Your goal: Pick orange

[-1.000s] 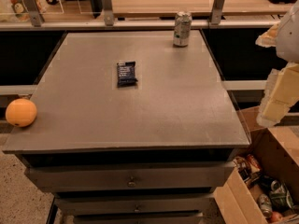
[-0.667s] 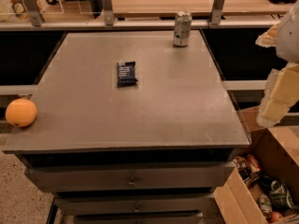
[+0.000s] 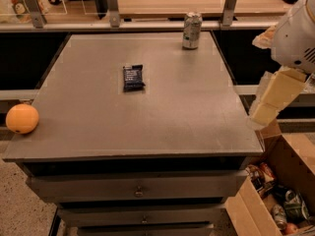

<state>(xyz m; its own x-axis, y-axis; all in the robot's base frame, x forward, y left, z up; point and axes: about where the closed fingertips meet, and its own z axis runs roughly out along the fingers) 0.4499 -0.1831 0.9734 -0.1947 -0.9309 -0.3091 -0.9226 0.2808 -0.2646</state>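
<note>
The orange (image 3: 22,118) is a smooth, round, yellow-orange fruit. It sits at the far left edge of the grey table top (image 3: 162,112), near the front corner. My gripper (image 3: 269,102) hangs at the right side of the view, just off the table's right edge, below the white arm housing (image 3: 295,33). It is far from the orange, across the full width of the table, and it holds nothing that I can see.
A small dark blue snack packet (image 3: 133,77) lies near the table's centre. A silver drink can (image 3: 192,30) stands at the back edge. An open cardboard box (image 3: 246,208) with cans sits on the floor at lower right. Drawers (image 3: 140,191) are below the top.
</note>
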